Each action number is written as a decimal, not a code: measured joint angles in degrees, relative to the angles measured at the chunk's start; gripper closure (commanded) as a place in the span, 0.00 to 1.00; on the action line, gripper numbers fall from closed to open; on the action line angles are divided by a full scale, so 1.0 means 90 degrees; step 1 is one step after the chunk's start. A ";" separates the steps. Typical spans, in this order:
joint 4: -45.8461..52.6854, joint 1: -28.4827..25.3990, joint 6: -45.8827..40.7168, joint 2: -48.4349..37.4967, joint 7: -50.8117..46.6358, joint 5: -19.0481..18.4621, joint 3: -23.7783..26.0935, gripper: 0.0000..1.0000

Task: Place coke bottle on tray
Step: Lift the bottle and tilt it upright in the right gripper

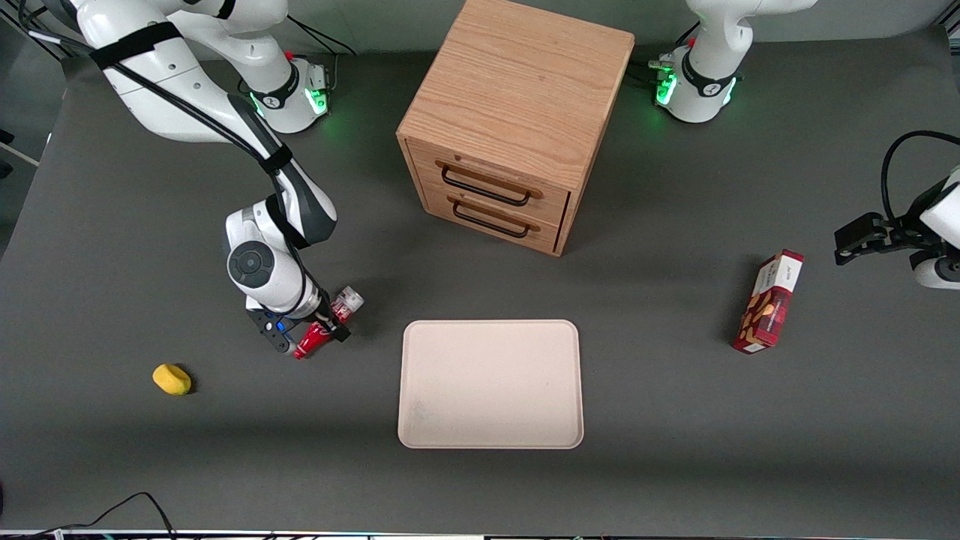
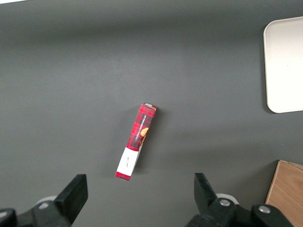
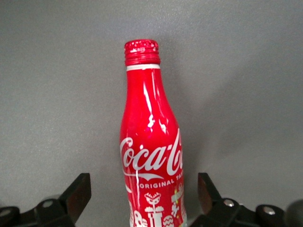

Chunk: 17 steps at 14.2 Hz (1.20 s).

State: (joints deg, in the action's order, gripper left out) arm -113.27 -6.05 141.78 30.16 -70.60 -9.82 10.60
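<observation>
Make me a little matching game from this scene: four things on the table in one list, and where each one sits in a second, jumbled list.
Things:
1. coke bottle
2. tray
3. snack box
4. yellow object

Places:
A. toward the parked arm's end of the table
B. in front of the wooden drawer cabinet
C. lying between the fingers of the open gripper
D. toward the working arm's end, nearer the camera than the gripper

Pairs: 1-C, 2-B, 3-A, 4-D

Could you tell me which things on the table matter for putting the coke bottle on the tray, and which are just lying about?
Job:
- coke bottle, lying on the table between the fingers of the gripper, which are open
- tray, nothing on it

Lying about:
- wooden drawer cabinet
- red snack box
- yellow object
</observation>
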 measured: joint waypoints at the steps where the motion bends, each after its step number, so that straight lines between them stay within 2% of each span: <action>1: -0.0003 0.0000 0.0008 0.0014 -0.0082 -0.0078 -0.0003 0.00; 5: -0.0055 0.0018 0.0129 0.0096 -0.0237 -0.0238 -0.0022 0.05; 7: -0.0073 0.0028 0.0142 0.0119 -0.0255 -0.0250 -0.0023 0.20; 8: -0.0074 0.0029 0.0142 0.0123 -0.0260 -0.0253 -0.0023 0.34; 9: -0.0074 0.0030 0.0142 0.0125 -0.0270 -0.0254 -0.0023 0.55; 10: -0.0074 0.0030 0.0143 0.0125 -0.0271 -0.0255 -0.0023 0.87; 11: -0.0074 0.0030 0.0143 0.0126 -0.0273 -0.0256 -0.0023 1.00; 17: -0.0073 0.0030 0.0151 0.0118 -0.0299 -0.0259 -0.0022 1.00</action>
State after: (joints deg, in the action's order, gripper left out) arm -113.93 -5.78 143.14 31.23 -73.29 -12.15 10.40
